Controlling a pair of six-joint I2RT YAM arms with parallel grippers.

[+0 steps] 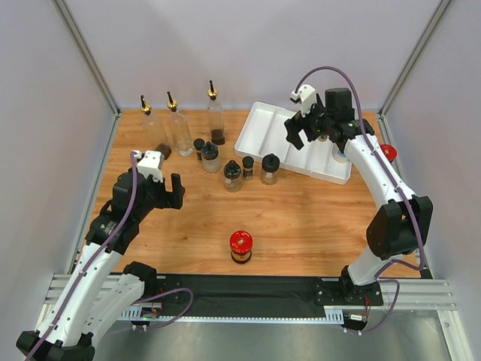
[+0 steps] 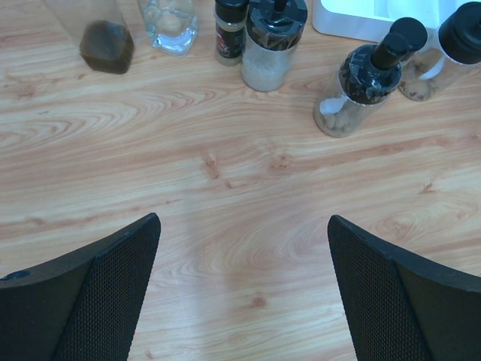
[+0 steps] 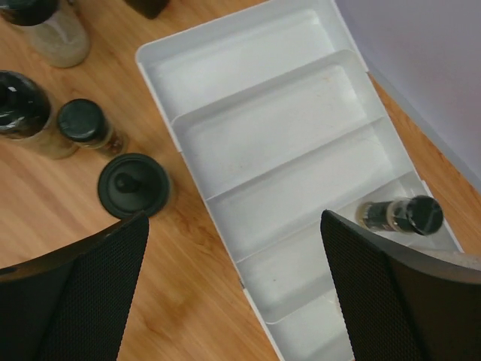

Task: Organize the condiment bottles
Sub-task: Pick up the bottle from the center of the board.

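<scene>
Wooden tabletop (image 1: 301,218): left arm (image 1: 113,226) folded low, left gripper (image 2: 242,222) wide open, empty; right arm (image 1: 376,169) arched over the far-right tray (image 1: 259,124), right gripper (image 3: 234,216) likewise. Most condiment bottles (image 1: 210,154) cluster by the far edge.

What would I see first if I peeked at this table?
A red-lidded jar stands alone at the front, in the middle. Three tall bottles line the far left. The right claw hangs open over the white tray, which holds more than one jar.
</scene>
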